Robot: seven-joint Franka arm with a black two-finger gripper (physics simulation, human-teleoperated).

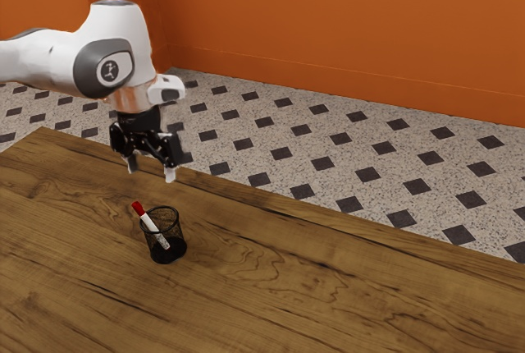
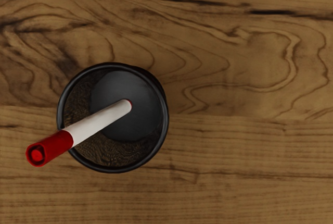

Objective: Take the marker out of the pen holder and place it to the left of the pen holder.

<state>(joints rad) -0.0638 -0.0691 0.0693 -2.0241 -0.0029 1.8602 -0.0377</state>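
One wooden table (image 1: 344, 287) lies beneath the arm (image 1: 115, 57). Its gripper (image 1: 151, 171) hangs above, fingers parted, nothing between them. By the exterior view's clock, the pen holder (image 2: 165, 117) stands near six o'clock from the gripper. The marker (image 2: 99, 122) leans inside it, long axis running from five up to eleven, its red cap (image 2: 54, 147) past the rim toward eleven. The grasp probably calls for lowering, then closing across that slant.

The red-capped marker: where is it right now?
The marker leans in the black mesh pen holder, its red cap poking out over the rim toward the exterior view's left, below the open fingers.
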